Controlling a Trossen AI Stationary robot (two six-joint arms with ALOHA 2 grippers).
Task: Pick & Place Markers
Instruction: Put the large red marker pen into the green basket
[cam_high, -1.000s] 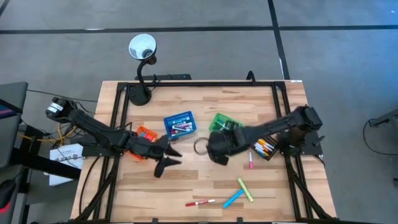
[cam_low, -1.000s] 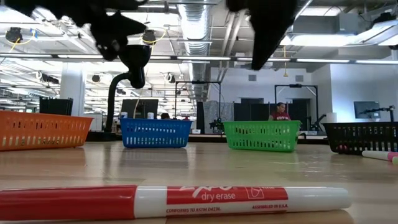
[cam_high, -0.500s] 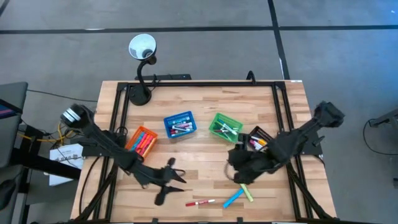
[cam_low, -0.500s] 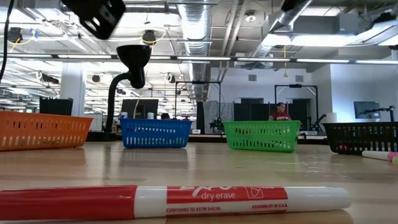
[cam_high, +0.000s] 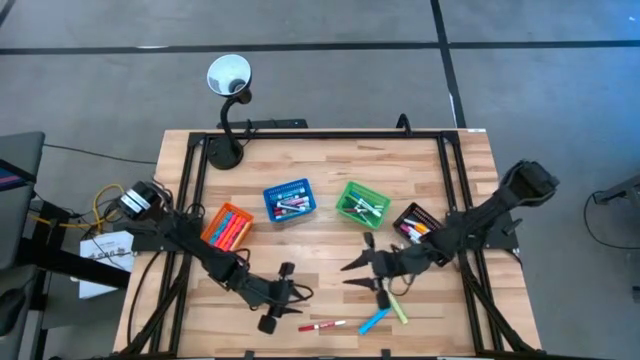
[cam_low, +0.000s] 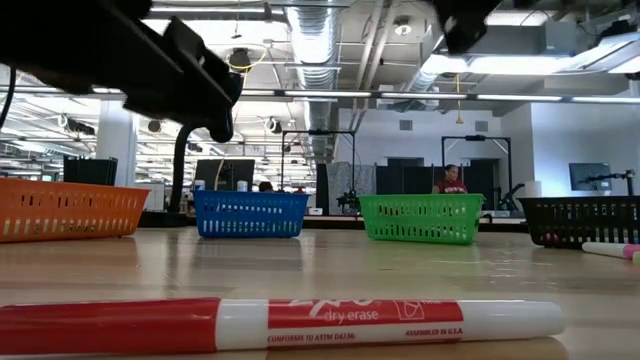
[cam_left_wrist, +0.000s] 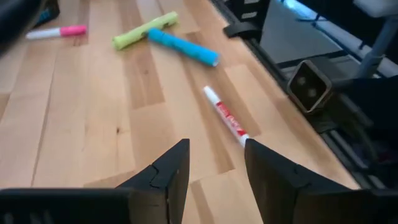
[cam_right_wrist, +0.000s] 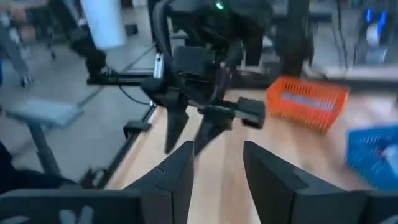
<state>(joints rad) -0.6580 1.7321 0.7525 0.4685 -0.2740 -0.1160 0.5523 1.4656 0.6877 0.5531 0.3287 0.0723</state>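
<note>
red-capped white marker (cam_high: 322, 326) lies just ahead of left gripper (cam_high: 283, 297) — fingers parted, empty — long axis across table; right gripper (cam_high: 362, 272) farther off, open, empty.

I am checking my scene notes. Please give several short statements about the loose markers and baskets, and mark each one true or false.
1. The red-and-white marker lies loose on the wooden table. True.
2. The blue mesh basket is empty. False: it holds markers.
3. The yellow-green marker and the light blue marker touch. True.
4. The left gripper holds a marker. False: it is open and empty.
5. The orange mesh basket stands right of the green mesh basket. False: it stands left.
</note>
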